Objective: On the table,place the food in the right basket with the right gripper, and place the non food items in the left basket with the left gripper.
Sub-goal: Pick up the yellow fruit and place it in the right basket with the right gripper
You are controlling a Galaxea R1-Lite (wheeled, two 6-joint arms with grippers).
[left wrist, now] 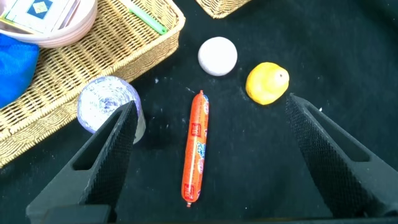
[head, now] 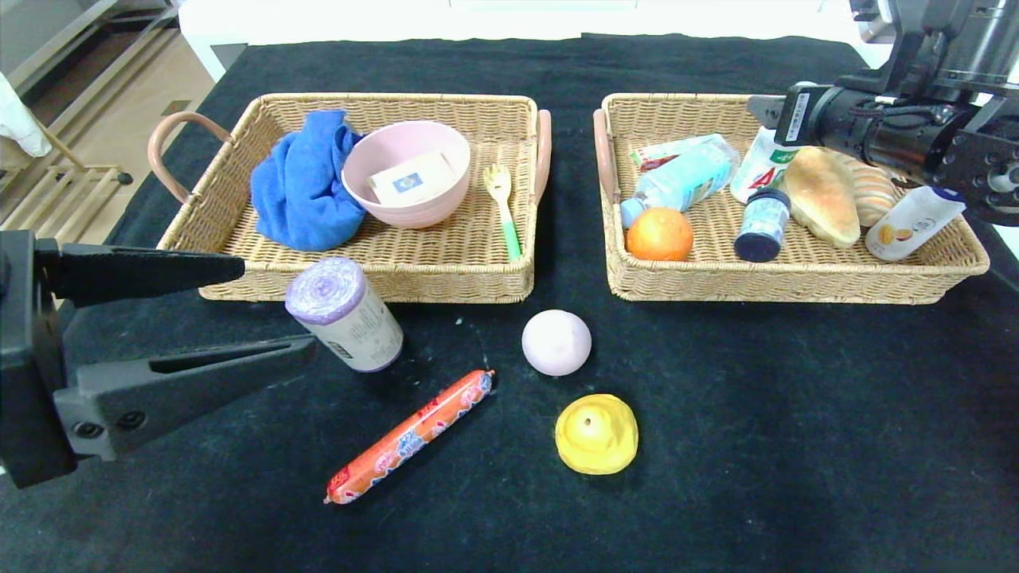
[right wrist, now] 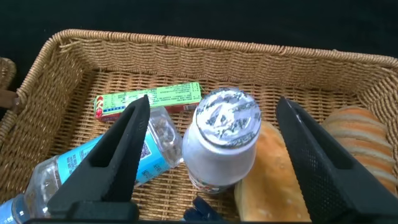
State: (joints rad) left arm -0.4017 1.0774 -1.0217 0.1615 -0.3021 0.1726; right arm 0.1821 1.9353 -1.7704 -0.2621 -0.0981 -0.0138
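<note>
Resting on a black cloth-covered table [head: 796, 414] are two woven wicker baskets with looped handles. The left basket [head: 446, 274] holds a crumpled blue towel [head: 302, 187], a smooth pink bowl [head: 406, 171] with a small card inside, and a green-handled fork [head: 503, 207]. The right basket [head: 796, 278] holds a round orange [head: 659, 233], a clear water bottle [head: 685, 181] lying on its side, a dark-capped jar [head: 763, 225], two crusty bread rolls [head: 824, 195], a white yogurt bottle [head: 911, 223] and a foil-capped white bottle [right wrist: 224, 140] standing upright.

On the open cloth lie a cylindrical roll of bags [head: 344, 313], a long orange sausage [head: 410, 436] in a glossy wrapper, a pale round ball [head: 556, 342] and a yellow rubber duck [head: 596, 434].

The right gripper [right wrist: 211, 155] reaches over the right basket with its jaws spread on either side of the foil-capped bottle, not touching it. The left gripper [head: 275, 306] stretches in low from the left, wide open, one finger just beside the roll of bags.
</note>
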